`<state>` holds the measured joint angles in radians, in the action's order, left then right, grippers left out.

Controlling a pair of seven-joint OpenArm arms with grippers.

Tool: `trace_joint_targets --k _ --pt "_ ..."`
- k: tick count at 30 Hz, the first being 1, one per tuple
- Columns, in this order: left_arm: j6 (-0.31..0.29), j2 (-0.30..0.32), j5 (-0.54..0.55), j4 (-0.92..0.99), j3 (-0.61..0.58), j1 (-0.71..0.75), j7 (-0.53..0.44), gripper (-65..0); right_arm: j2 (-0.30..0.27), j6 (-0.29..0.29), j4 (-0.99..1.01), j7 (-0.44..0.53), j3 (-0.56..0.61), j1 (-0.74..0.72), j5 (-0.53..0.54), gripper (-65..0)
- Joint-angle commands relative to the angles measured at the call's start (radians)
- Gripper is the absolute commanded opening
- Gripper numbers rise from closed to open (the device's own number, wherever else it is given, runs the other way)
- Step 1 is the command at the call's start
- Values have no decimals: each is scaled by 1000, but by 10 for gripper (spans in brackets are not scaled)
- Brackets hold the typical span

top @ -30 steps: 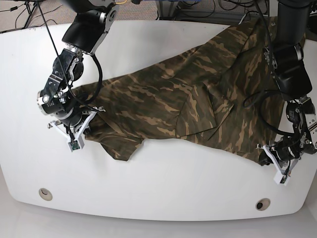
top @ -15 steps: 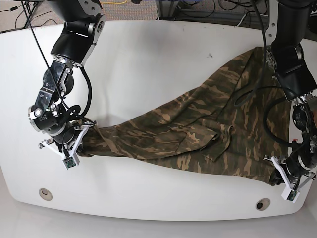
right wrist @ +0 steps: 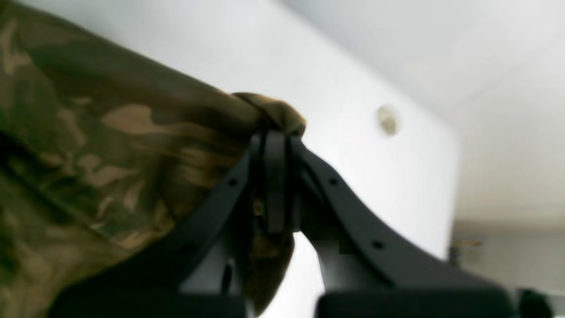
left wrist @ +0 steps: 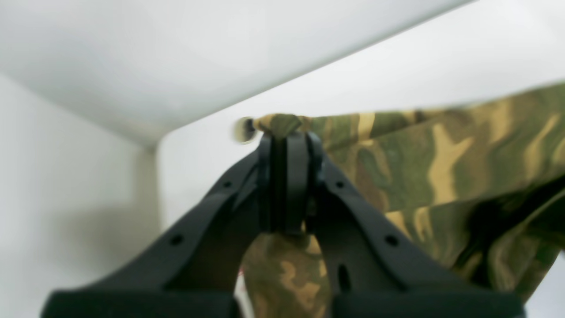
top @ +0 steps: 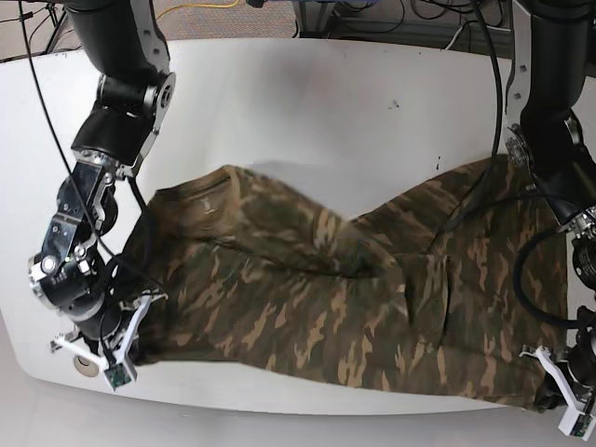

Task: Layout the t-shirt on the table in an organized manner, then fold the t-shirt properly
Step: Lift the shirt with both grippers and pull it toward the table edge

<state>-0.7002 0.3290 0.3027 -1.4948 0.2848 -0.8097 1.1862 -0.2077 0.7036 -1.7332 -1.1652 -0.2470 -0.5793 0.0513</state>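
Note:
The camouflage t-shirt [top: 326, 298] hangs between my two grippers, its front lifted off the white table [top: 307, 84]. At the shirt's left front corner in the base view, my right gripper [top: 142, 321] is shut on a bunched fold of it. The right wrist view shows this gripper [right wrist: 276, 130] pinching the t-shirt [right wrist: 110, 145] tight. My left gripper [top: 542, 389] is shut on the right front corner. In the left wrist view it [left wrist: 284, 134] has the t-shirt [left wrist: 441, 163] clamped between its fingers.
A round grommet [top: 86, 365] sits by the front left edge under my right wrist; grommets also show just beyond each grip [left wrist: 244, 129] [right wrist: 387, 120]. Both grippers are held high above the table. Cables [top: 391, 19] run behind the far edge.
Both arms have lifted the t-shirt higher off the table. The cloth went from a stretched diagonal band to a raised, hanging sheet with a fold billowing up in the middle. Both grips have held.

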Motion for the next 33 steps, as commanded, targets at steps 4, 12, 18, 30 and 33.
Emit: trace_joint_targets --k 4,12,18,30,33 --pt "2 14 3 -76 84 -122 30 -650 -46 -5 -20 3 47 -163 -1 -648" --pt "2 58 3 -80 110 -365 139 -650 -95 -5 29 -22 130 -373 5 -647" --pt "2 65 -1 -19 104 -499 145 -650 -135 -5 108 -22 199 -552 6 -647" --pt "2 78 -1 273 35 -499 113 -650 -152 -5 373 -22 246 -726 8 -645" --pt "2 78 -1 306 34 -499 93 -650 -155 -5 441 -17 288 -726 8 -645"
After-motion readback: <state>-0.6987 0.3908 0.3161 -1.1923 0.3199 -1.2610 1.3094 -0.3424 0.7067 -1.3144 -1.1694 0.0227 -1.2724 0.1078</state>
